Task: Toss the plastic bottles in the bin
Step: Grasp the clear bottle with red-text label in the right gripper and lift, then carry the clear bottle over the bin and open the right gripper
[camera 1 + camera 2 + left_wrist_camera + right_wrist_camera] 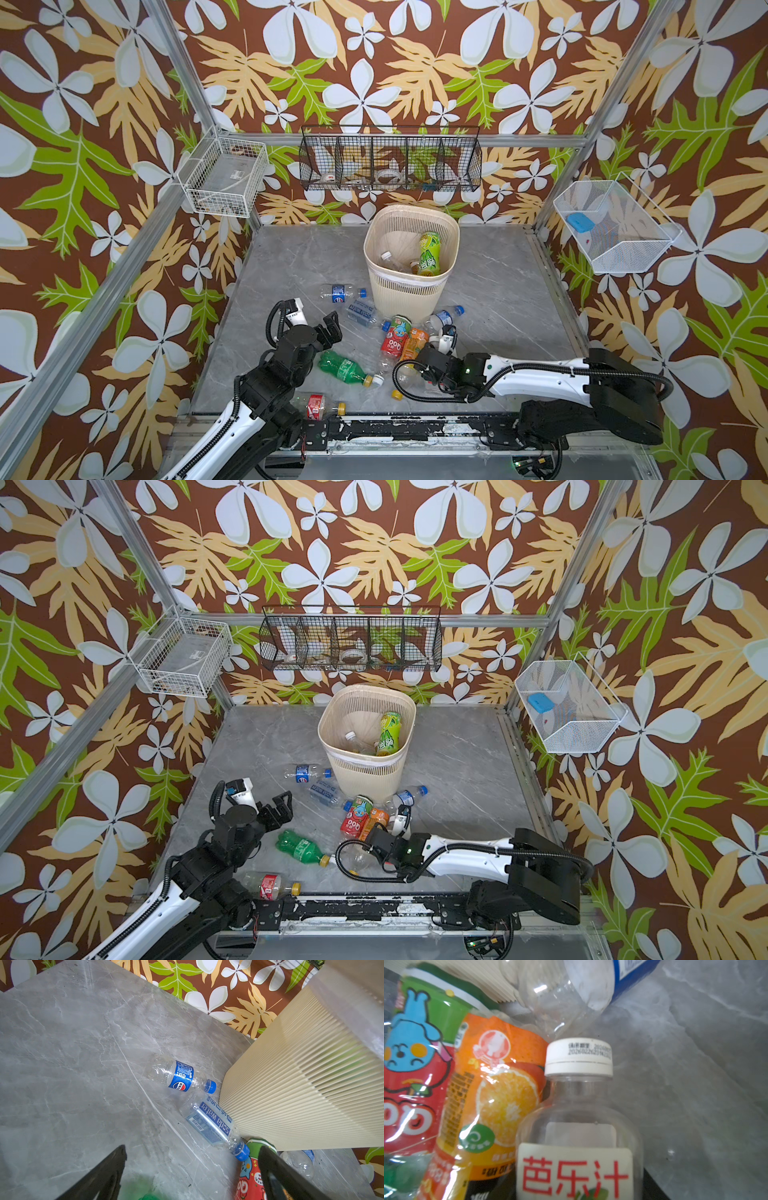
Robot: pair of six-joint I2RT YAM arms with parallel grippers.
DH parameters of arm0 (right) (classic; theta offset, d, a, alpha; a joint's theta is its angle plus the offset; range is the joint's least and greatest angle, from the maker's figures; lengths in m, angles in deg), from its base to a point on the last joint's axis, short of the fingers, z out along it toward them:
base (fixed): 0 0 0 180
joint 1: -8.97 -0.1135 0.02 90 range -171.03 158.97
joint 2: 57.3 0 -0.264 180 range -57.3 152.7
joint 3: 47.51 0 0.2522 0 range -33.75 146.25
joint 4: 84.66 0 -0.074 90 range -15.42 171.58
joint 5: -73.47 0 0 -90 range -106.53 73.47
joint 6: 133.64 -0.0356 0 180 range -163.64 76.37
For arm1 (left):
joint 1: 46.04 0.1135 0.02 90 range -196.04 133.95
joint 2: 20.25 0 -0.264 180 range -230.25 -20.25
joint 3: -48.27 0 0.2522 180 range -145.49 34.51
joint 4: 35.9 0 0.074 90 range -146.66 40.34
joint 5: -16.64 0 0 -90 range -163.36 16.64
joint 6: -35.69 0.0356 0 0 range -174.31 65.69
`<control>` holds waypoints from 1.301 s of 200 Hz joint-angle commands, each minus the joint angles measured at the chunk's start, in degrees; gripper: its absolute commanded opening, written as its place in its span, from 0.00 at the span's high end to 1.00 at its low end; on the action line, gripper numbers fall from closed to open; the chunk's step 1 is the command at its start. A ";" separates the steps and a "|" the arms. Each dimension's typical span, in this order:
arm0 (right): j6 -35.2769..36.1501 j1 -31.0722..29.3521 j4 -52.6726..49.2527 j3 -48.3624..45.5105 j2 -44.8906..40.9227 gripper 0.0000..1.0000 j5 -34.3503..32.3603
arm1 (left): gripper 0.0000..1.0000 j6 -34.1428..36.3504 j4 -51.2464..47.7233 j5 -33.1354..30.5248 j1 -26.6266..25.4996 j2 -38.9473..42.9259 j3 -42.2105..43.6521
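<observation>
While the left gripper (332,328) hangs with its jaws spread wide and nothing in them, both top views show us the bin (405,291) at 12 o'clock on the grey table (498,291), with a green-label bottle (429,253) and a clear bottle (388,259) already inside. The others lie on the table from about 6 to 9 o'clock of the bin: Pepsi bottle (338,291), soda water bottle (361,311), red cartoon bottle (395,336), orange bottle (413,345), green bottle (301,849). The right gripper (422,353) is down in the heap at 6 o'clock.

Left wrist view: fingers (108,1172) far apart over bare table, with the Pepsi bottle (180,1076) and soda water bottle (212,1124) just beside the bin wall.

Right wrist view: a white-capped bottle (577,1126) fills the middle, just beside the orange bottle (496,1095). Honestly, we can't tell if those jaws are clamped on it or not
</observation>
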 commanded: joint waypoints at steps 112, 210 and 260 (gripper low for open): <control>41.15 18.52 -20.42 42.34 -12.17 0.46 -11.34 | 0.00 -4.48 -2.90 0.52 0.14 4.03 1.28; 51.60 28.44 -11.83 66.08 12.25 0.46 0.61 | 0.00 -5.81 -6.19 0.80 0.14 3.71 0.92; 51.47 30.31 -10.41 65.20 14.46 0.46 2.34 | 0.00 -6.07 -6.19 0.60 0.14 3.33 1.00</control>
